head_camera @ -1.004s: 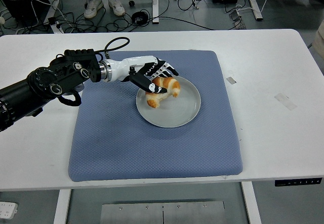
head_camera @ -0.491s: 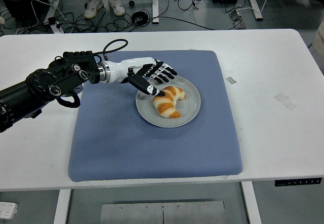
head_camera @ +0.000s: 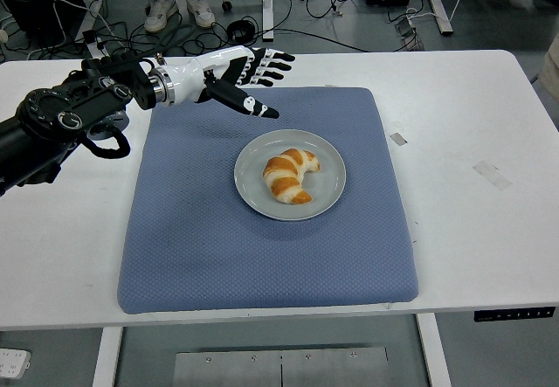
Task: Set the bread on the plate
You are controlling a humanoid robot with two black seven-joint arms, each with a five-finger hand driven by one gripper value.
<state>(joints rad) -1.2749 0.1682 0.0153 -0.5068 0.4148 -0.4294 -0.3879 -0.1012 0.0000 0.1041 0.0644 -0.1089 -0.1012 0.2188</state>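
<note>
A golden croissant point(head_camera: 289, 174) lies on the grey round plate point(head_camera: 327, 196), which sits in the middle of the blue mat point(head_camera: 218, 247). My left hand point(head_camera: 255, 78) hovers above the mat's far left edge, up and to the left of the plate, fingers spread and holding nothing. Its black arm point(head_camera: 65, 125) comes in from the left edge. The right arm is out of view.
Two small strips of tape point(head_camera: 398, 138) point(head_camera: 493, 174) lie on the white table point(head_camera: 489, 230) to the right of the mat. Cables and a person's shoes point(head_camera: 178, 10) show on the floor beyond the table's far edge.
The left hand let go of the croissant, which now rests on the plate. The hand then rose and drew back up and left, away from the plate.
</note>
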